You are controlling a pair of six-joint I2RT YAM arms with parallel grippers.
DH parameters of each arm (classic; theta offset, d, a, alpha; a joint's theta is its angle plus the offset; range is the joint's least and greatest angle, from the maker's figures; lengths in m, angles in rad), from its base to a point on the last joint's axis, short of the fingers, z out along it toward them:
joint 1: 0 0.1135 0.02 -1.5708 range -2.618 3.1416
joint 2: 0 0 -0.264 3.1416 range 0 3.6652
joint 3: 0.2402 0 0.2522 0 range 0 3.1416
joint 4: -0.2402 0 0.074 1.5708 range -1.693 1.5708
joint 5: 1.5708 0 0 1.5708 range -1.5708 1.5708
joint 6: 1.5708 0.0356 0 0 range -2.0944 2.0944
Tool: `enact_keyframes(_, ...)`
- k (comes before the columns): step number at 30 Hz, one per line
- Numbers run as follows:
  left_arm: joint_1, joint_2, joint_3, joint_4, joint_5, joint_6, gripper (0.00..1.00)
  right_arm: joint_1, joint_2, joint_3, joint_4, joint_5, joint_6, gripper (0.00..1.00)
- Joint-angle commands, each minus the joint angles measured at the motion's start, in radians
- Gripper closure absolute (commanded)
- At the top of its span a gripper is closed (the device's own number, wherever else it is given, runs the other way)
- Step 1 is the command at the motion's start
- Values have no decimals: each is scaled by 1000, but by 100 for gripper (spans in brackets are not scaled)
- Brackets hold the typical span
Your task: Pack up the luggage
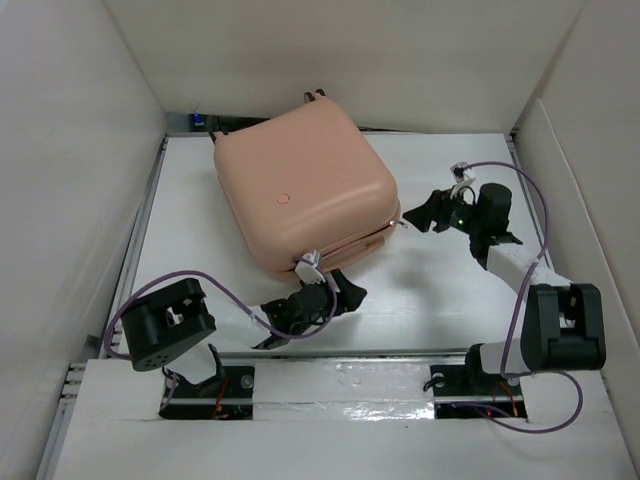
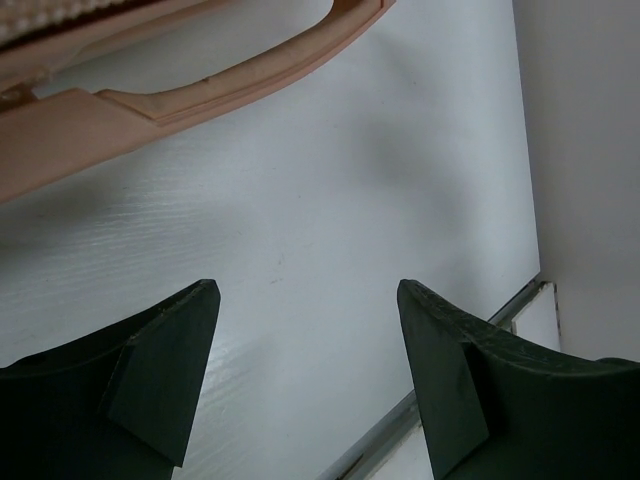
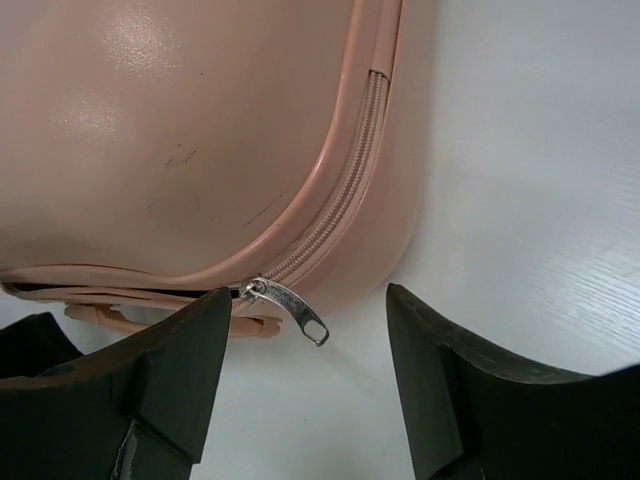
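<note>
Luggage (image 1: 305, 185), a peach-pink hard-shell suitcase, lies flat with its lid down on the white counter (image 1: 450, 300), toward the back and a little left of centre, its small wheels (image 1: 316, 96) at the far edge. At the left, the left arm's base sits at the near edge and the arm reaches in to the suitcase's near corner. The left pincer (image 2: 305, 300) is spread wide with nothing between its fingers; its own camera shows bare counter under it and the suitcase's pink handle (image 2: 250, 75) beyond, apart from the fingertips. A small round dot (image 1: 283, 198) marks the middle of the lid. Further right, at the suitcase's right corner, the zipper seam (image 3: 340, 200) curves down to a silver zipper pull (image 3: 290, 305) that hangs free, and a thin dark gap shows along the seam left of it. The right pincer (image 3: 310, 295) is also spread, one finger on each side of the pull, neither touching it. The right arm's base stands at the near right.
</note>
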State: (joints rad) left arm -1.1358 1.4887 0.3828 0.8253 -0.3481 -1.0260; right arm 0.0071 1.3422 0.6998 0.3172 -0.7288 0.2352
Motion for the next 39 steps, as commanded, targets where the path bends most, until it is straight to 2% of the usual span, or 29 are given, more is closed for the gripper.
enact_keyframes(1, 37, -41, -7, 24, -52, -42, 31, -13, 78, 46, 116, -168, 1, 31)
enact_keyframes(7, 79, -38, -28, 87, -32, -62, 31, -4, 232, 90, 189, -276, 47, 37)
enact_keyframes(14, 100, -65, -76, 107, -31, -78, 31, 45, 253, 107, 206, -285, 50, 47)
enact_keyframes(19, 110, -88, -107, 92, -25, -121, 31, 63, 293, 156, 157, -317, 58, 49)
enact_keyframes(24, 110, -113, -150, 113, -5, -187, 31, 96, 227, 87, 119, -253, 23, 46)
enact_keyframes(28, 100, -156, -199, 123, -49, -224, 30, 108, 224, 61, 94, -206, 4, 46)
enact_keyframes(31, 100, -212, -202, 63, -90, -238, 30, 129, 241, 72, 80, -213, 0, 48)
enact_keyframes(35, 100, -278, -200, -23, -127, -263, 31, 159, 207, 47, 66, -187, -14, 53)
enact_keyframes(37, 110, -292, -193, -38, -132, -267, 31, 169, 193, 35, 80, -185, -7, 62)
enact_keyframes(38, 110, -298, -183, -41, -140, -264, 31, 169, 189, 36, 80, -182, -5, 70)
enact_keyframes(39, 110, -298, -174, -48, -146, -260, 31, 169, 187, 36, 76, -182, -8, 71)
